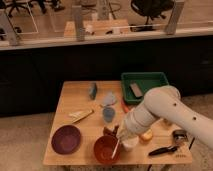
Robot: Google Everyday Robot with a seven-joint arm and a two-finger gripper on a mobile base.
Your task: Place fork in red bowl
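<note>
**Nearly home: the fork [116, 148] hangs over the red bowl [102, 150]**

Across the middle of the frame stands the wooden table [75, 97], and the robot's white arm [160, 107] reaches in over it from the right edge, sloping down toward the lower centre. A green tray [145, 75] sits at the table's upper right corner. A purple dish [66, 139] lies at the lower left, just beside the red bowl, which sits at the lower centre near the front edge.

At the arm's tip the gripper [120, 134] hovers just above the bowl's upper right rim, with a white cup [131, 144] close on its right. Its jaws are clenched, and they appear to be grasping the fork by its upper end. The fork shows only as a slim pale streak running from the gripper down and slightly left, so its long axis is near upright and its lower end is over the bowl's right half. Whether that tip already touches the bowl's inside cannot be told.

The coming move turns on one relation: the fork lies straight below the pincer, inside the bowl's outline (though nearer the right rim than the centre). My judgement is that little remains beyond lowering and letting go. A fork dropped this steeply could tip outward against the rim toward the cup, so a small shift left would likely be safer.
</note>
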